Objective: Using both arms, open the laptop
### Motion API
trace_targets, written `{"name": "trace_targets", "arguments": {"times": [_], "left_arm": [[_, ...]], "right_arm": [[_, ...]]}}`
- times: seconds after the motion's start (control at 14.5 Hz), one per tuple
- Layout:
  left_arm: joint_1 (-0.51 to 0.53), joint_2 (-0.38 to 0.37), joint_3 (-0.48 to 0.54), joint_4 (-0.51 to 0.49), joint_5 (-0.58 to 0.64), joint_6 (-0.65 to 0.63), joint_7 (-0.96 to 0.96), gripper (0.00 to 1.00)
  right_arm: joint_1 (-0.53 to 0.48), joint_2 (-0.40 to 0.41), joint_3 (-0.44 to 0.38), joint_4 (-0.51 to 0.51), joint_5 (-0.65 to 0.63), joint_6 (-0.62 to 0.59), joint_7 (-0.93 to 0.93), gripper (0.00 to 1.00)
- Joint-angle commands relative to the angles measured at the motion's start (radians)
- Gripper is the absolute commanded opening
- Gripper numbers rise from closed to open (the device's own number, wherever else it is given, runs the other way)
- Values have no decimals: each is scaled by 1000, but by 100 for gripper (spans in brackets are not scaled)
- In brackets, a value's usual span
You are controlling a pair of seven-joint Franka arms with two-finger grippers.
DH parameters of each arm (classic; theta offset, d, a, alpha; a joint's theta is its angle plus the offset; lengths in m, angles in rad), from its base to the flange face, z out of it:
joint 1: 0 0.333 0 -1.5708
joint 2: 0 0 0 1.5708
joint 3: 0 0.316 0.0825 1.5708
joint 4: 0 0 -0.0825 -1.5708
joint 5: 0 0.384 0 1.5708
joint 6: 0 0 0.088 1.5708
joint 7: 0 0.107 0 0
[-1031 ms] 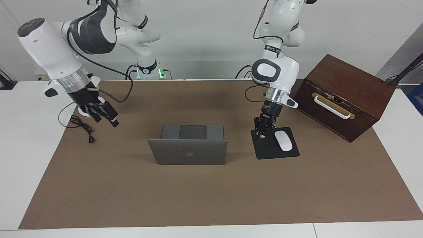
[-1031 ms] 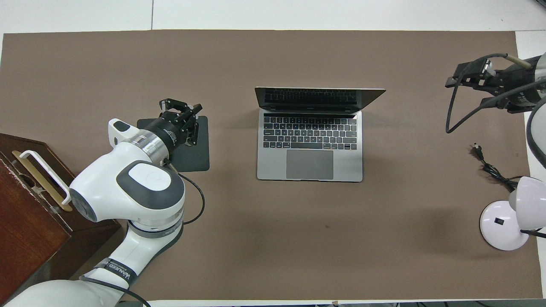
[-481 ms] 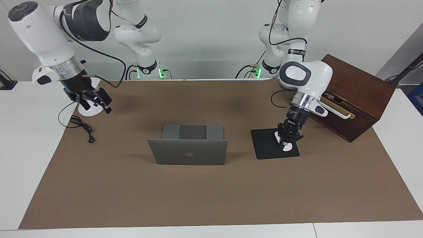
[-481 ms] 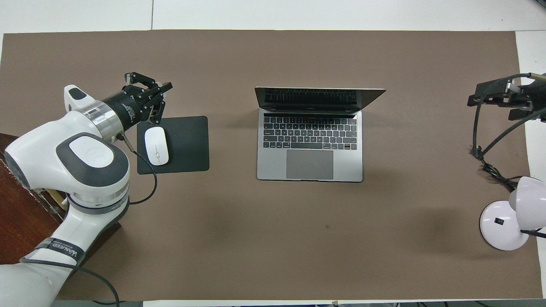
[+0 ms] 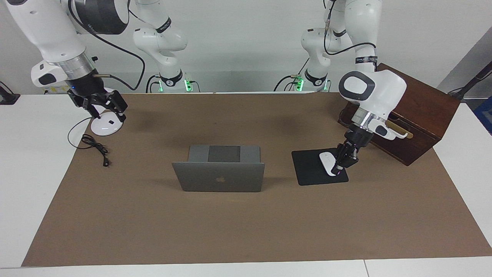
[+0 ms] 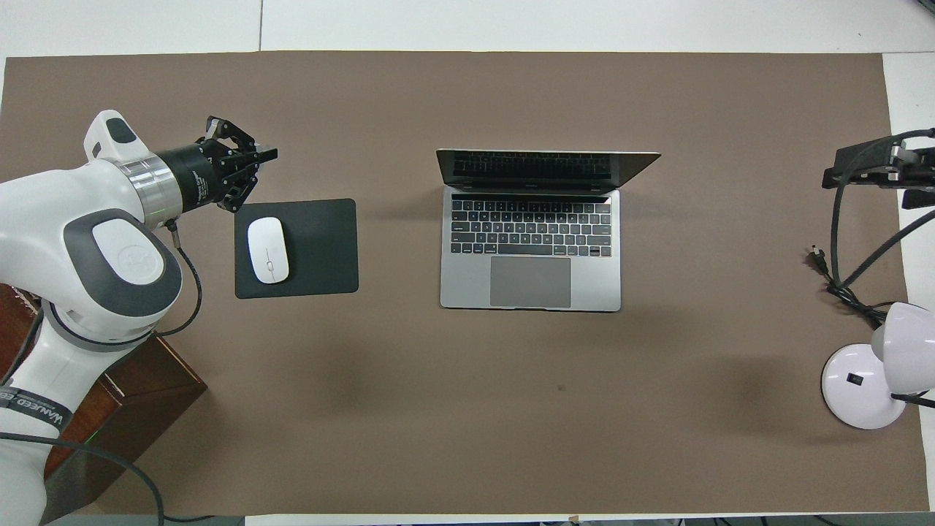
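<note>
Overhead view crops right pincer point(image 6: 876, 164); laptop point(image 6: 531, 241) open.

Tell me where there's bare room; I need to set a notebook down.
Free: the brown mat nearer the robots than the laptop, and between laptop and lamp. Crowded: the left arm's end, with mouse pad, mouse, wooden box and left pincer.

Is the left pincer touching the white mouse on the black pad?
No. In the facing view the left pincer overlaps the white oval mouse; overhead shows it offset, well above the table.
</note>
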Motion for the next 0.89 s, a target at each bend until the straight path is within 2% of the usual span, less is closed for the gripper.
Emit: {"name": "trace_targets", "arguments": {"times": [0.0, 0.21, 0.41, 0.62, 0.83], "left_arm": [[51, -3, 1, 32, 228, -176, 13, 0], [71, -3, 1, 103, 443, -387, 16, 0], [75, -6, 1, 169, 594, -551, 27, 0], [75, -24, 1, 195, 676, -642, 34, 0], [81, -67, 6, 195, 683, -708, 31, 0]], "right_arm": [[-64, -26, 54, 6, -44, -35, -55, 100], [-89, -48, 80, 3, -49, -70, -56, 100], [-91, -54, 78, 6, -50, -99, -56, 100], [-91, -62, 80, 7, -53, -122, -56, 100], [-91, -65, 80, 6, -53, -129, -55, 100]]}}
